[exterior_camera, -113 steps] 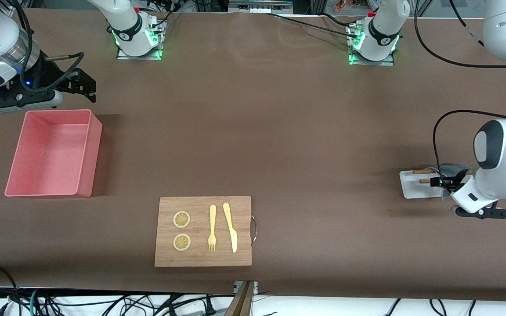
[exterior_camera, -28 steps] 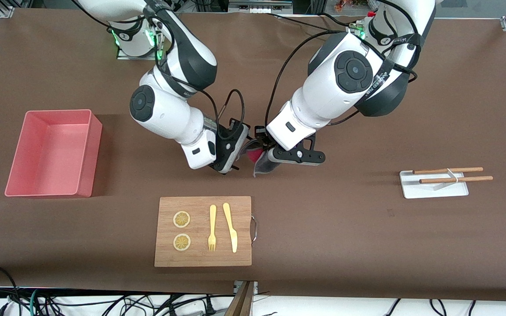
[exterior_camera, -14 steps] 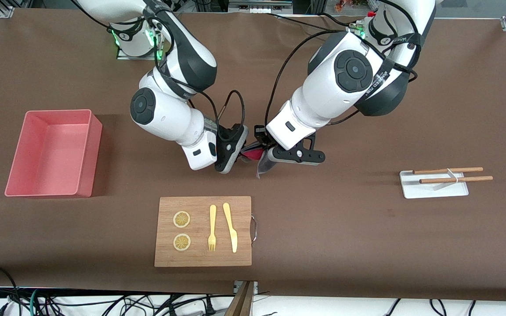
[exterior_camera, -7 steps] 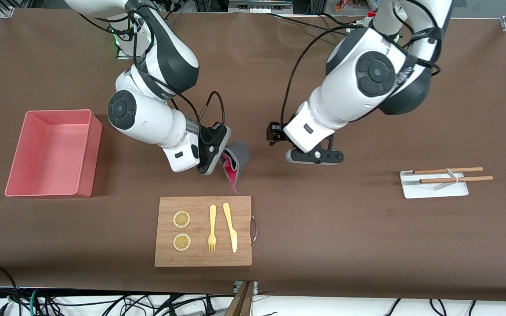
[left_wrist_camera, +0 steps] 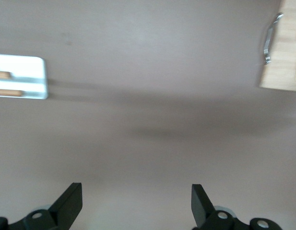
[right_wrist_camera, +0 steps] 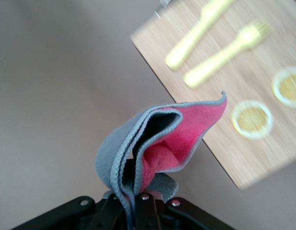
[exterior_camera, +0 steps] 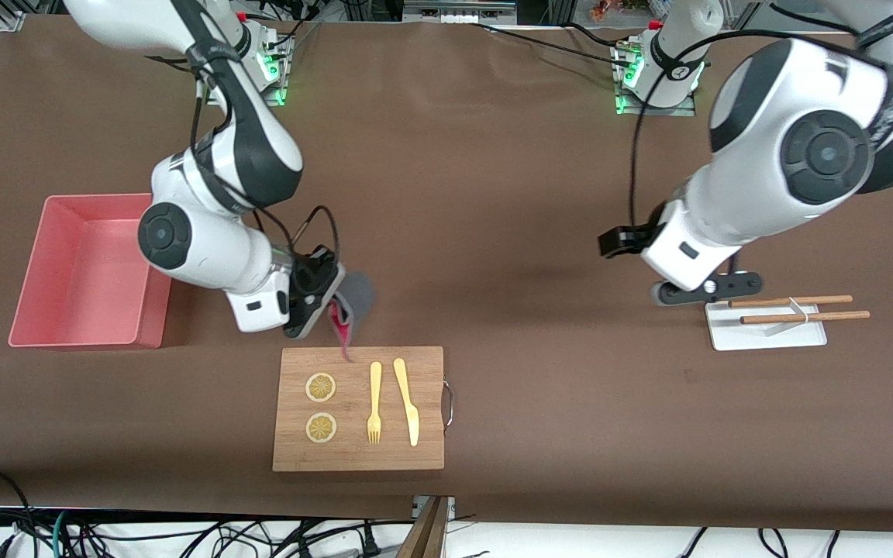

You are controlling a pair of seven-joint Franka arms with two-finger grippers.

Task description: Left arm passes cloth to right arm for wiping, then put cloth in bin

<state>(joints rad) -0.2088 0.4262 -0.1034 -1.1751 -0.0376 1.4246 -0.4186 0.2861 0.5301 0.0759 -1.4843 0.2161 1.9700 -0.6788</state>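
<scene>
At the middle left of the front view sits the bin (exterior_camera: 90, 271), a pink tub close to the table's edge at the right arm's end. Just beside it, the right gripper (exterior_camera: 321, 306) hangs in the air with its fingers clamped on the cloth (exterior_camera: 350, 308). The cloth dangles folded, grey outside and pink-red inside, its lowest tip over the upper edge of the cutting board (exterior_camera: 359, 408). The board, lower centre, carries two lemon slices (exterior_camera: 321, 407), a fork (exterior_camera: 374, 402) and a knife (exterior_camera: 407, 401), with a metal handle (exterior_camera: 449, 404) on the edge toward the left arm's end. A broad stretch of bare brown table (exterior_camera: 508, 232) fills the centre. At the middle right, the left gripper (exterior_camera: 706, 288) hovers with its fingers spread apart and holding nothing, over the table at the upper edge of the small white rack (exterior_camera: 766, 334), which bears two wooden rods.
</scene>
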